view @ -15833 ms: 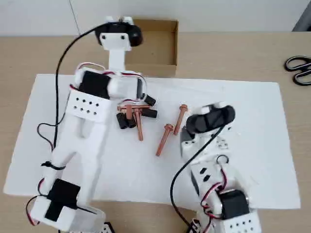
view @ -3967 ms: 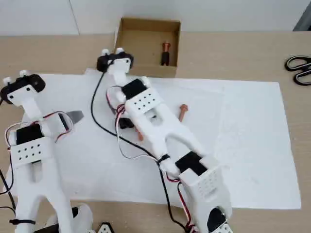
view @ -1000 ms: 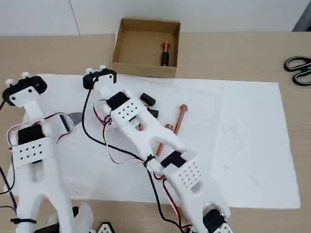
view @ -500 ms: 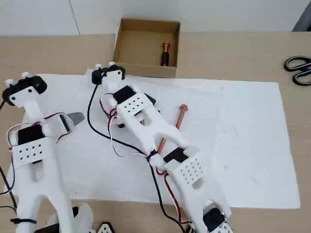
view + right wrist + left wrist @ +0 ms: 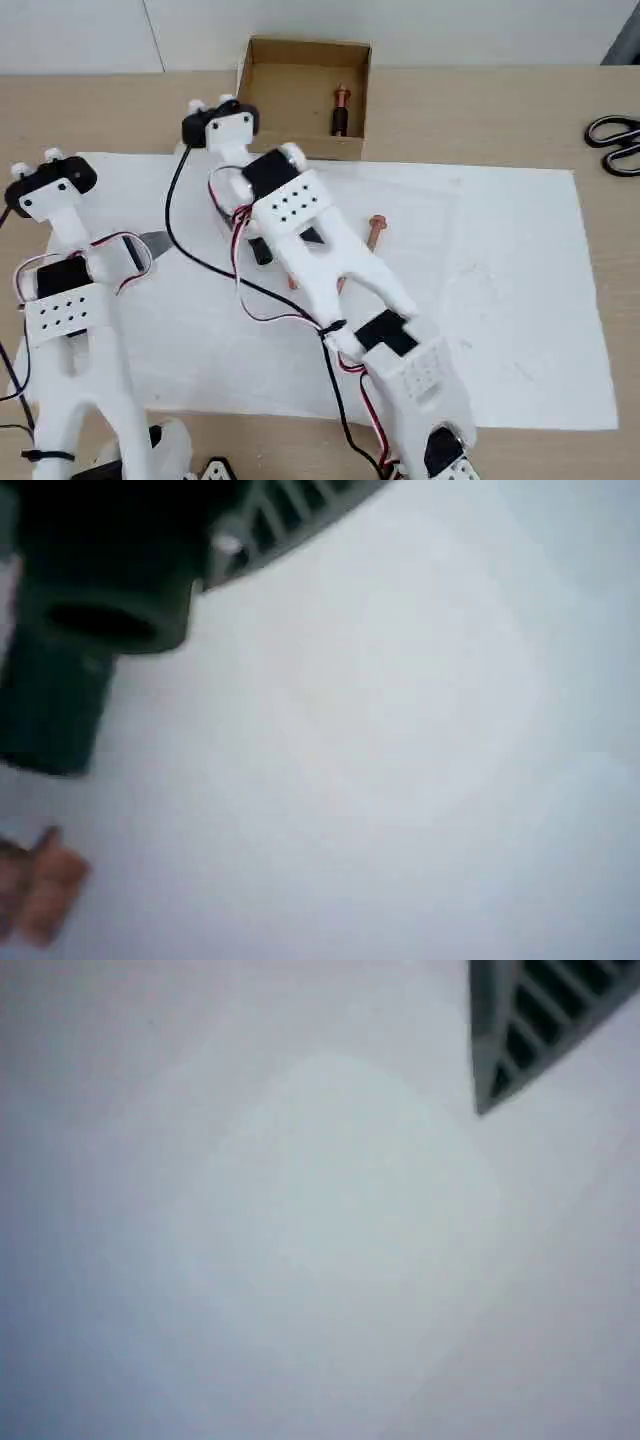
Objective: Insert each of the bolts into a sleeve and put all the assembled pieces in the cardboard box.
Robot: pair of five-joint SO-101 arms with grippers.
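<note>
My right arm (image 5: 290, 205) lies slantwise across the white sheet, its wrist end close to the cardboard box (image 5: 262, 92). One assembled bolt and sleeve (image 5: 340, 110) lies in the box. A black sleeve (image 5: 95, 615) is held in my right gripper (image 5: 190, 530), beside a second dark sleeve (image 5: 48, 715) and a copper bolt end (image 5: 40, 885). From above, sleeves (image 5: 260, 250) (image 5: 312, 236) and a copper bolt (image 5: 375, 230) show beside the arm. My left gripper (image 5: 135, 248) stands open over bare sheet at the left, one ridged finger (image 5: 510, 1030) in view.
The white sheet (image 5: 500, 260) covers most of the wooden table, with free room on its right half. Black scissors (image 5: 615, 140) lie off the sheet at the far right. Short copper bolt pieces (image 5: 292, 283) show under the right arm.
My right arm has swung toward the box and now covers the bolts and a sleeve that lay open a second ago. The left arm has kept still.
</note>
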